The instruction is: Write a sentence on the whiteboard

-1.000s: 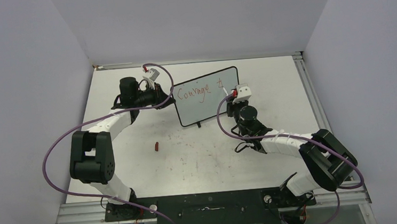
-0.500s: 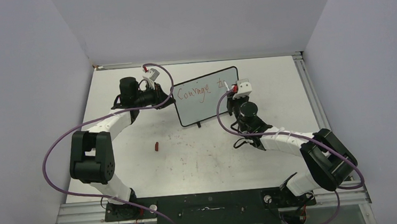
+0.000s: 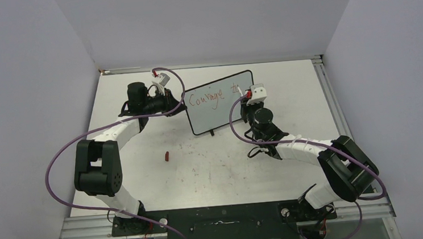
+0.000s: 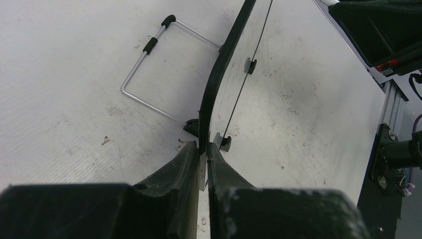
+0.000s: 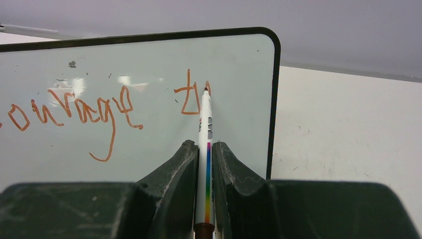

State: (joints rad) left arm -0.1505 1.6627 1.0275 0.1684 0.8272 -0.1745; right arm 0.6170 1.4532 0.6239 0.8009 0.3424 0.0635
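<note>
From above, the whiteboard (image 3: 220,110) stands toward the far middle of the table (image 3: 213,165). The sentence (image 3: 210,98) runs along its top: "Courage", then the start of a next word near the upper right corner. We judge the main risk to be pressure, because a hard push from the writing side could tip or swing the board and wreck the letters. The left arm reaches forward, its wrist turned right, and the left gripper (image 3: 180,103) meets the board's left edge. The right arm folds with its elbow out to the right, and the right gripper (image 3: 247,100) is up at the fresh strokes. A small red thing (image 3: 167,155), perhaps a cap, lies well apart.

In the left wrist view the jaws are clenched on the board's thin black frame, well up its left side. That hold is narrow, so a twist could let the frame slide out. A wire stand (image 4: 149,74) props the board from behind.

In the right wrist view the jaws are clamped on a marker (image 5: 205,129), which points straight up the board with its tip at the new stroke beside the "t". Little room is left before the right frame, so we think the line could crowd the edge. If the marker slips in the grip, the stroke could go faint or skip.
</note>
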